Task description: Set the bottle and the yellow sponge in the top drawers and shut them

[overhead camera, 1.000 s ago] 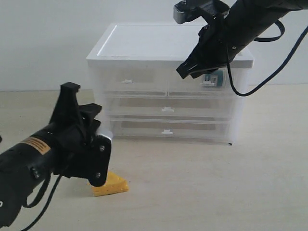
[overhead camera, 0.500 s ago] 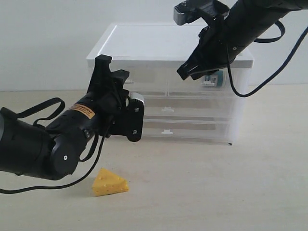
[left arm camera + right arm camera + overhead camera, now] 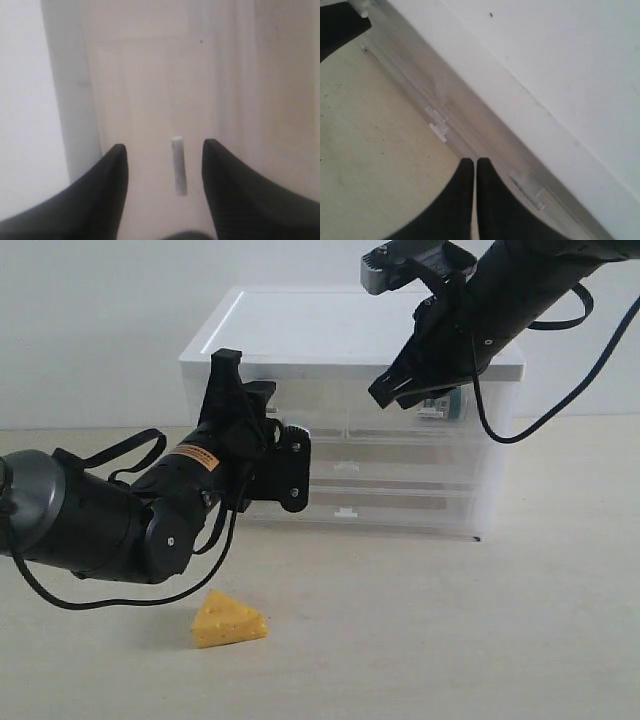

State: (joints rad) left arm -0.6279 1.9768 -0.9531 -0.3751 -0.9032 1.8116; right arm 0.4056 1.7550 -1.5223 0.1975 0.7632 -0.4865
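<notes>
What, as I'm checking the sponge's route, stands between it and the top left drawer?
The top left drawer is shut, so its own front blocks the yellow sponge. The left end effector, open, frames its handle.

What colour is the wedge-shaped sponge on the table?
The sponge is yellow-orange; the exterior view shows it best.

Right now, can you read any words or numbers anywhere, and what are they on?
Orange sticker on the left arm: it has dark print, too small to read.
Teal-and-white label on the bottle, seen through the top right drawer: too blurred to read.
No other writing shows in any view.
</notes>
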